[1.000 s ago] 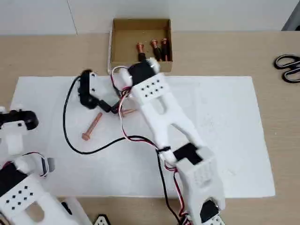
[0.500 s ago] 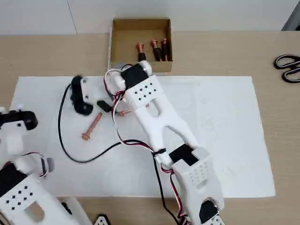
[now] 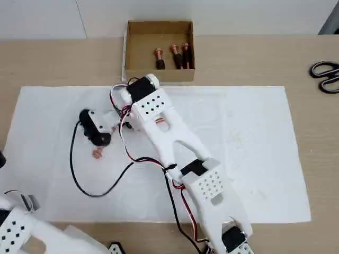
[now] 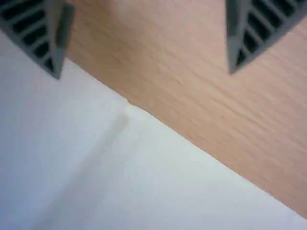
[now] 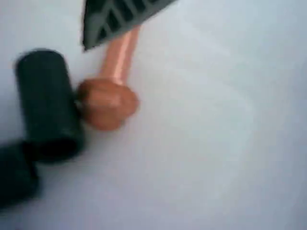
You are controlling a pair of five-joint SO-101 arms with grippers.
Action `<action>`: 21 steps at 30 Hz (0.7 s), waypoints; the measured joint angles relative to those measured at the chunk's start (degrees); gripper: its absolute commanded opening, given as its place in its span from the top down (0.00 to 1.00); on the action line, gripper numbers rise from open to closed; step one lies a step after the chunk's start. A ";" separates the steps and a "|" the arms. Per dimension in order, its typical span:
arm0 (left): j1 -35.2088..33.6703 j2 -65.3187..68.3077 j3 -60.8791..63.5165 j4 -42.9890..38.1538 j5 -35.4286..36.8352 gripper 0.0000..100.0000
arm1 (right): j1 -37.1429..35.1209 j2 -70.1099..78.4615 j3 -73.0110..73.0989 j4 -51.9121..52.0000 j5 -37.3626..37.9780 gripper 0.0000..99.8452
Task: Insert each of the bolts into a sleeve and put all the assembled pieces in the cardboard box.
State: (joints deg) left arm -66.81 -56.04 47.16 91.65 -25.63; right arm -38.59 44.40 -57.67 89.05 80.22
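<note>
Now right claw (image 3: 100, 138), state unclear, hovering over copper-coloured metal bolt (image 5: 108, 103); black cylindrical sleeve (image 5: 48, 103) beside claw touching bolt head, risking getting knocked away.

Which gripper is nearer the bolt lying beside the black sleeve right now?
Right. The right gripper is directly over the bolt; the left gripper is off at the edge of the white sheet.

The wooden table (image 3: 53, 63) carries a white sheet (image 3: 254, 137) at centre — box (image 3: 142, 50) at 12 o'clock, scissors (image 3: 332, 75) at 2.
</note>
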 measured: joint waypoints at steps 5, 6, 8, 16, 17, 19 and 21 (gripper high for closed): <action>2.81 0.00 0.00 -0.53 0.18 0.78 | 4.75 0.18 -9.05 0.00 -24.35 0.59; 4.48 0.00 -0.18 -0.88 0.09 0.78 | 6.15 0.18 -11.16 0.00 -30.86 0.59; 8.53 0.00 -2.11 -2.11 1.49 0.78 | 9.49 0.18 -15.91 2.11 -44.57 0.59; 38.51 7.91 -17.58 -11.69 8.88 0.78 | 21.54 0.00 -26.11 9.05 -72.97 0.59; 40.97 11.96 -20.75 -11.78 13.27 0.78 | 22.07 -0.79 -25.67 9.05 -73.32 0.59; 44.22 21.98 -27.25 -11.34 22.95 0.78 | 22.42 -4.13 -23.74 9.14 -73.76 0.59; 46.86 33.67 -34.90 -8.26 33.23 0.78 | 22.51 -8.00 -20.75 9.14 -73.85 0.59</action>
State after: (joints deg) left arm -19.96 -22.37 12.26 83.38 7.60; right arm -16.09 36.40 -78.42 98.20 6.37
